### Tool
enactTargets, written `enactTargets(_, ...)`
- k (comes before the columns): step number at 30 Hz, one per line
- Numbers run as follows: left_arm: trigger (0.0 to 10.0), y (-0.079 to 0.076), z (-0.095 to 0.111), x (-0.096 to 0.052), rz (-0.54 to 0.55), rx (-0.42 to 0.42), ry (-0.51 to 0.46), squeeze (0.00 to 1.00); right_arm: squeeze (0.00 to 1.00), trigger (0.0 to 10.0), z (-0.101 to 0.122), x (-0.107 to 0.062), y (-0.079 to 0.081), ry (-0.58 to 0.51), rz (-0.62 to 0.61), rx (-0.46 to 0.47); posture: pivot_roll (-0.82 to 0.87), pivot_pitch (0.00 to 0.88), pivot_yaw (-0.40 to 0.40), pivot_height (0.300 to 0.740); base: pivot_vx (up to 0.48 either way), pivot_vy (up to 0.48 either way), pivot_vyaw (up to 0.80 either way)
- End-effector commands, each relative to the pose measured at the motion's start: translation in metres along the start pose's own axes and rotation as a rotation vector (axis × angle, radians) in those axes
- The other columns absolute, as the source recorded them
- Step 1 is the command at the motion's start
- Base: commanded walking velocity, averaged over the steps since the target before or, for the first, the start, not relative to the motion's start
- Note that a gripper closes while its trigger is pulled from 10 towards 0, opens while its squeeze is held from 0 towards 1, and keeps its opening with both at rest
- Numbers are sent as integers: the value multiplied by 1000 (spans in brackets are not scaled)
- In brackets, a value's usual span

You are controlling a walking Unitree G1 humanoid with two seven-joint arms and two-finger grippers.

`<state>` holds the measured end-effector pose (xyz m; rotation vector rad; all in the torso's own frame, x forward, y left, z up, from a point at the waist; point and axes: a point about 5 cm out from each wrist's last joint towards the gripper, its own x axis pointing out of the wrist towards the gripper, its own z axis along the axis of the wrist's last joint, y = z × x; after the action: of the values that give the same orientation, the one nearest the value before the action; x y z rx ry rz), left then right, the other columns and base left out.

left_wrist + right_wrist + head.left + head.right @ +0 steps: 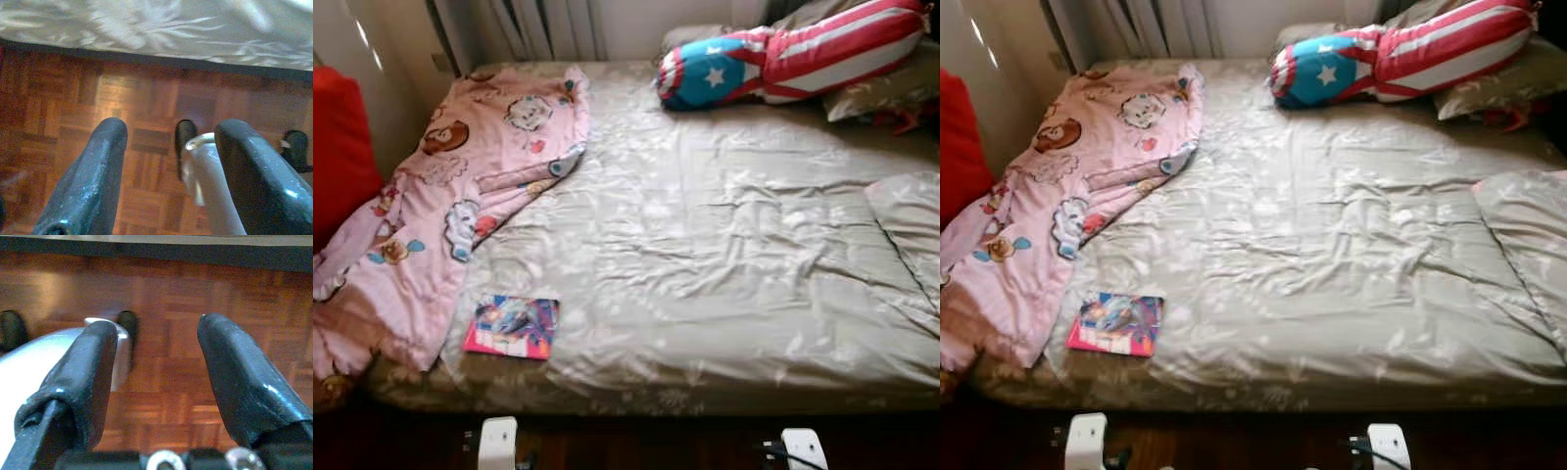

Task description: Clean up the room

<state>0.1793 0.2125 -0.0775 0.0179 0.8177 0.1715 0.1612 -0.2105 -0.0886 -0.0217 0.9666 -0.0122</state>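
Observation:
A bed (724, 264) with a rumpled beige sheet lies before me. A pink cartoon-print blanket (460, 196) is heaped along its left side and spills over the near left corner. A colourful book (512, 327) lies flat near the front left edge, just right of the blanket. A red, white and blue star pillow (783, 54) rests at the head. Both arms hang low above the parquet floor (146, 147). My left gripper (168, 142) is open with nothing between its fingers. My right gripper (156, 347) is open and empty too.
A red cushion or chair (337, 147) stands at the far left beside the bed. A folded beige cover (911, 225) lies at the bed's right edge. Curtains (538, 24) hang behind the head. Beige pillows (881, 88) sit at the back right.

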Motion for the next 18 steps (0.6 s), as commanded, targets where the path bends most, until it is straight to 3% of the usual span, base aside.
enactTargets(1, 10000, 0, -14, -4, 1, -8, 47, 0, 0, 10000, -9, -2, -1, 26, 2, -1, -101, 180, 9, 740, 0, 476, 0)
enactTargets(18, 10000, 1, -17, -5, 4, -9, 61, 0, 0, 10000, -9, -2, -1, 28, 2, -4, -101, 181, 10, 740, 0, 476, 0)
